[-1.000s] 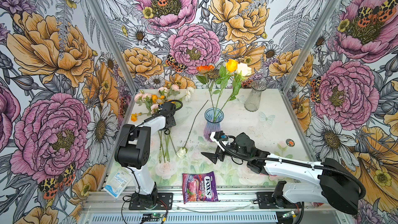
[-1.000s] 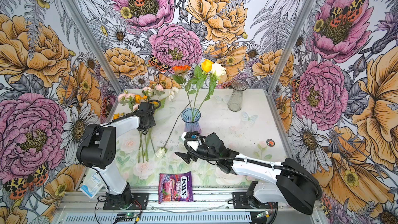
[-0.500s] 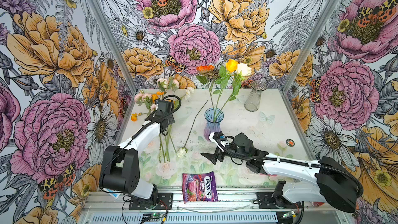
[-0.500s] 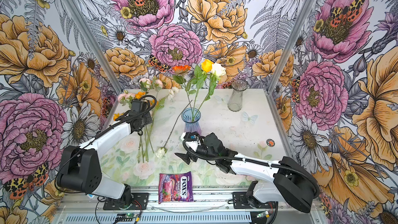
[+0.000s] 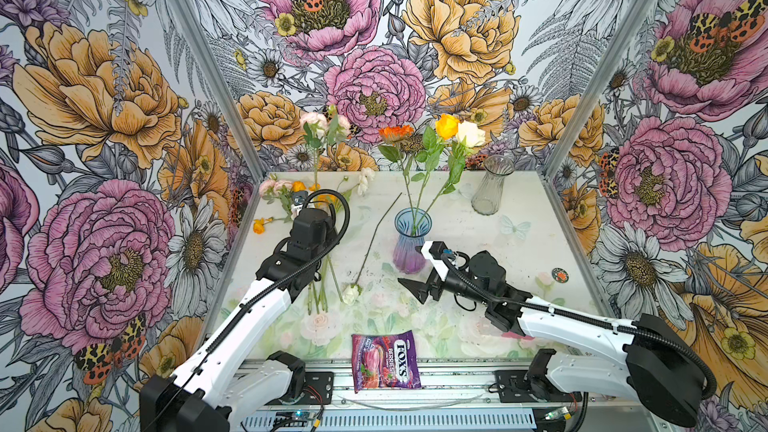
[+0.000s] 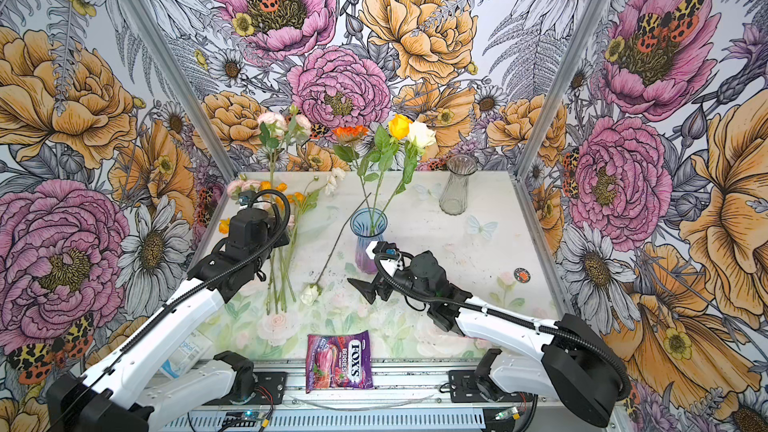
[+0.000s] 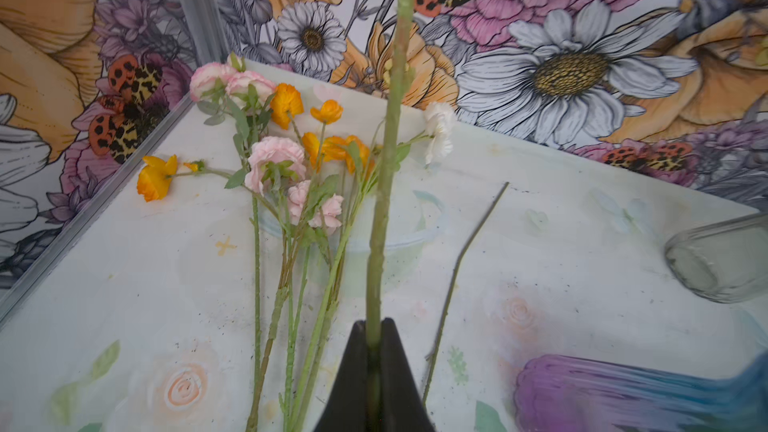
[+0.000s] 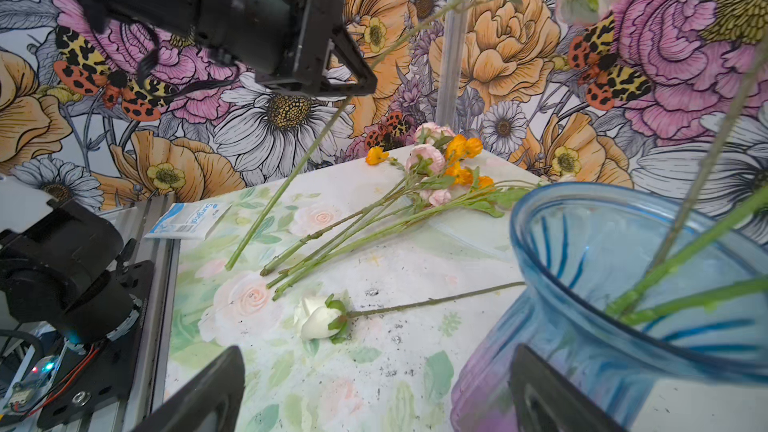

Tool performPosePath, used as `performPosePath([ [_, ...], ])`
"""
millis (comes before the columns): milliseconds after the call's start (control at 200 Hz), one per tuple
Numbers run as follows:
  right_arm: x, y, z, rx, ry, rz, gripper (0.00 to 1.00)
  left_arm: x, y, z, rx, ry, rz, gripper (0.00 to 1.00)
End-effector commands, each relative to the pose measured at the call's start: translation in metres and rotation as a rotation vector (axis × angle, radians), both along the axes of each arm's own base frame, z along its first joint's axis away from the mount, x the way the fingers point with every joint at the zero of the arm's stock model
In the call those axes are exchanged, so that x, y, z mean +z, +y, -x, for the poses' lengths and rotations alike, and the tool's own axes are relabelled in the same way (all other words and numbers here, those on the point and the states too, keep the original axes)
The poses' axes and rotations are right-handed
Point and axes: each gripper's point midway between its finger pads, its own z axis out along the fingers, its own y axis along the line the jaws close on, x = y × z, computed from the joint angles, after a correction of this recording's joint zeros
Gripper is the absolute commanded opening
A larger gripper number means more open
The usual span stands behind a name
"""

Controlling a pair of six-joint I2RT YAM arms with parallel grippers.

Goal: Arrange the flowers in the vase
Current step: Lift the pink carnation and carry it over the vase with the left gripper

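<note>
Candy bag [image 5: 385, 361]: flat at the table's [image 5: 532, 251] near edge.
My right tool [image 8: 376, 351]: jaws wide apart, holding nothing, just beside the blue vase [image 5: 409, 243].
White rose [image 5: 350, 293]: lying loose on the table.
My left tool [image 7: 374, 330]: clamped on a pink carnation stem [image 7: 386, 160], held roughly upright.
Blue vase: three flowers [image 5: 446, 126] stand in it.
Loose flowers [image 5: 291, 197]: heaped far left.
Clear vase [image 5: 490, 189]: upright, far right.

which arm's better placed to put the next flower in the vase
Left: left tool is shut on a raised pink flower stem; right tool is open and empty beside the blue vase.
</note>
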Motion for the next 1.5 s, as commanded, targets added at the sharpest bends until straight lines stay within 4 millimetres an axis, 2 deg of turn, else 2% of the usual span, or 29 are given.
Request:
performPosePath([
  [0, 0.014, -0.017, -0.01, -0.069, -0.013, -0.059, 0.99, 0.082, -0.007, 0.018, -0.015, -0.337, 0.074, 0.0],
  [130, 0.023, -0.032, -0.012, -0.133, -0.051, -0.081, 0.99, 0.143, -0.032, 0.045, -0.158, -0.6, 0.172, 0.0],
  [295, 0.027, -0.048, -0.019, -0.206, -0.068, -0.106, 1.0, 0.183, -0.083, 0.05, -0.322, -0.706, 0.091, 0.0],
  [400, 0.028, -0.051, -0.019, -0.201, -0.068, -0.122, 0.99, 0.211, -0.115, 0.055, -0.398, -0.815, 0.074, 0.0],
  [455, 0.029, -0.051, -0.019, -0.19, -0.063, -0.131, 1.0, 0.229, -0.124, 0.057, -0.404, -0.874, 0.081, 0.0],
  [676, 0.028, -0.05, -0.019, -0.166, -0.047, -0.144, 1.0, 0.245, -0.164, 0.025, -0.398, -0.936, 0.063, 0.0],
  [776, 0.028, -0.049, -0.02, -0.164, -0.043, -0.144, 0.99, 0.236, -0.176, 0.01, -0.372, -0.944, 0.064, 0.0],
  [946, 0.027, -0.05, -0.02, -0.165, -0.041, -0.144, 1.0, 0.2, -0.184, -0.005, -0.321, -0.94, 0.087, 0.0],
  [1291, 0.026, -0.05, -0.022, -0.163, -0.036, -0.142, 0.99, 0.121, -0.198, 0.006, -0.205, -0.9, 0.082, 0.0],
  [1491, 0.026, -0.05, -0.021, -0.158, -0.033, -0.144, 1.0, 0.081, -0.211, 0.015, -0.192, -0.826, 0.007, 0.0],
])
